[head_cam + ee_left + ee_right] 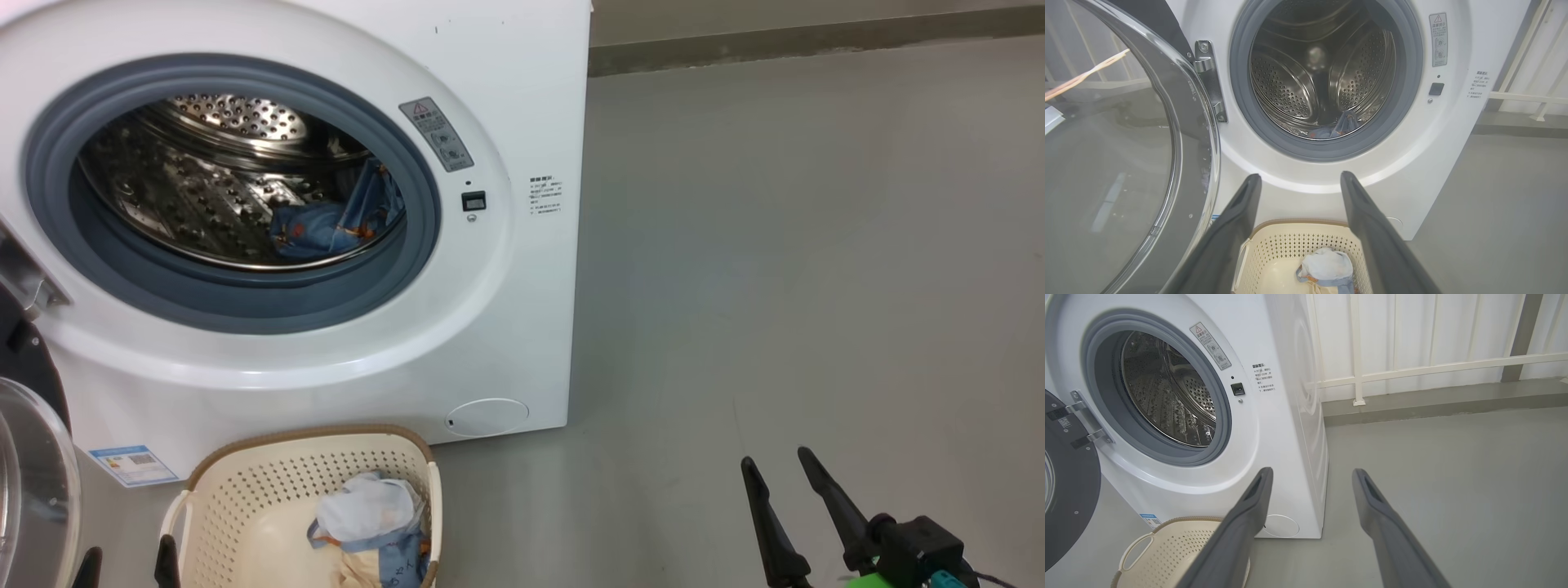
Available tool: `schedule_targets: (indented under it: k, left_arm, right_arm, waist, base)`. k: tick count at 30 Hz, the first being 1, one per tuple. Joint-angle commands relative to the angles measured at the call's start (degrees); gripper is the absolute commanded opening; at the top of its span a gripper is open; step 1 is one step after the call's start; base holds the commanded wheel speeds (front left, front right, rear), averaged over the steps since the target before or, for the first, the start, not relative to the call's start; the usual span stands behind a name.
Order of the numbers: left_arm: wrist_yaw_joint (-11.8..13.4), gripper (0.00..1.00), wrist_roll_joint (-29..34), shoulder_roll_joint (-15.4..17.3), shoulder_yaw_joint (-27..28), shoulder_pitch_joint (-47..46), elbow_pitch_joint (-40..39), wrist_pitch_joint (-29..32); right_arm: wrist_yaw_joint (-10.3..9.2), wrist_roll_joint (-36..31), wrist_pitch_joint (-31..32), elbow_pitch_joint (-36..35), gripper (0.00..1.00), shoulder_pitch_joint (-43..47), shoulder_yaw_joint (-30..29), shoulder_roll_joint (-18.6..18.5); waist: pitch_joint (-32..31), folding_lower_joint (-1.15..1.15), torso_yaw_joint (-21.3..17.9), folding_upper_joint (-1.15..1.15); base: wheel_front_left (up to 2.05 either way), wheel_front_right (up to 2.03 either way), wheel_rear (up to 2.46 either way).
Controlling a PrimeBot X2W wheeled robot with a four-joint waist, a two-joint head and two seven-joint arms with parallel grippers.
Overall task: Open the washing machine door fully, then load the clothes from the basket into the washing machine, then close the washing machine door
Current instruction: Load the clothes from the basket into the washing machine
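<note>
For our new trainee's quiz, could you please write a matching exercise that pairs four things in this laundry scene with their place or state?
Things:
1. door
2. basket
3. blue garment
4. white garment

Places or states:
A. inside the drum
B. on the floor, in front of the washing machine
C. swung open
D. lying in the basket

Pairs: 1-C, 2-B, 3-A, 4-D
</note>
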Motion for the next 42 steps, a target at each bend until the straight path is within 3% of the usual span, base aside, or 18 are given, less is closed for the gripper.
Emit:
schedule_targets:
  k: [1,26,42]
  left_arm:
    - [-0.40,1.00,1.00,0.10,2.63,-1.33,-1.07,-0.37]
    - [-6.16,1.00,6.99,-4.98,7.00,-2.89,1.39,-0.37]
    - [-9.10,1.00,4.47,-4.71,6.18,-10.30,7.68,-0.37]
  right_arm:
    - [0.09,-0.54,-0.28,-1.60,1.00,-0.10,1.29,-0.17]
    - [0.09,0.26,-0.28,-1.15,1.00,0.32,1.58,-0.17]
    - [0.09,1.08,-0.28,-2.48,1.00,-2.07,2.47,-0.17]
  waist:
    - [-0.08,0.00,0.08,0.00]
    - [0.75,0.00,0.70,0.00]
    - [9.55,0.00,0.48,0.00]
  base:
    - [0.00,0.00,0.00]
    - [0.00,0.00,0.00]
    - [0.00,0.00,0.00]
